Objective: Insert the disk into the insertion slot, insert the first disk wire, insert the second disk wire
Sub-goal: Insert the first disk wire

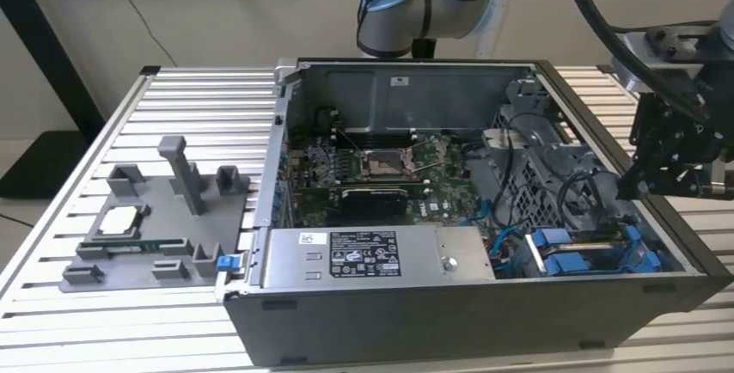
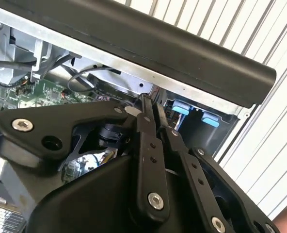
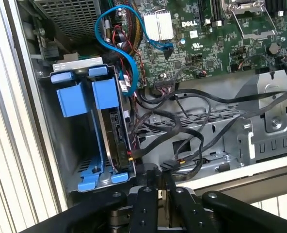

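Clenched is how I'd call my gripper (image 1: 633, 186) in the exterior view: black fingers drawn together with a black wire's end between them. It hangs over the edge of the open computer case (image 1: 688, 257) on the exterior view's right, at about three o'clock from the processor socket (image 1: 384, 162). The insertion slot (image 1: 596, 253) lies below me, at four o'clock from that socket, with blue tabs showing. The long silver box (image 1: 379, 257) with the sticker lies at six o'clock from the socket. A grey fixture tray (image 1: 149, 227) rests on the slatted table (image 1: 69, 339) at nine o'clock from the case, well apart from me.

In the second wrist view the fingers (image 2: 144, 141) lie pressed side by side, the gripper (image 2: 151, 109) closed on a wire's end. The case's black rim (image 2: 182, 53) runs across just beyond the tips, and two blue tabs (image 2: 181, 108) show on the near side of it.

In the first wrist view the gripper (image 3: 160, 182) points at the slot's end. The disk (image 3: 115, 141) stands edge-on inside the insertion slot (image 3: 71, 145), clipped in its blue carrier (image 3: 75, 97). A blue cable (image 3: 129, 58) loops from the motherboard (image 3: 221, 53) down beside the disk. Loose black wires (image 3: 182, 121) sprawl over the metal cage (image 3: 240, 131), between my fingertips and the disk's connector end. I cannot tell whether the other wire is plugged in.
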`<state>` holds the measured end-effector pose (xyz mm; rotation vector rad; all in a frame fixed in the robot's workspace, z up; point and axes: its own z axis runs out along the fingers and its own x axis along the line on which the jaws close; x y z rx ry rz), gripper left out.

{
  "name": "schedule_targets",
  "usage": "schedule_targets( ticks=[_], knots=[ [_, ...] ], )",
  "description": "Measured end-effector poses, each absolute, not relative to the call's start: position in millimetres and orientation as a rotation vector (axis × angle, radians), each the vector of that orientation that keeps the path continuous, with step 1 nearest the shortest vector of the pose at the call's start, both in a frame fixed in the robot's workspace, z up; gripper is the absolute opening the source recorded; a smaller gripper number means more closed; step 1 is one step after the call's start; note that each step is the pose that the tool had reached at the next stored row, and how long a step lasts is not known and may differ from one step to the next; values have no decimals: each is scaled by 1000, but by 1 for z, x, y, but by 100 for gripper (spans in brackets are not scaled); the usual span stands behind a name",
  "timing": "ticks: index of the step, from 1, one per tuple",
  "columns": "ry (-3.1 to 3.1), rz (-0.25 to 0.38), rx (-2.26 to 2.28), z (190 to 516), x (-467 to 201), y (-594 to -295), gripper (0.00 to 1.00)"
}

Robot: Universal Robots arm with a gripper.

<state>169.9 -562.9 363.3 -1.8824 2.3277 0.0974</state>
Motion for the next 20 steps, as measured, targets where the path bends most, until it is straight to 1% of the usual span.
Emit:
schedule_targets(
  ticks=[16, 20],
  knots=[
    [2332, 100, -1886, 372, 153, -564, 0],
    [2341, 85, -1893, 372, 148, -566, 0]
  ],
)
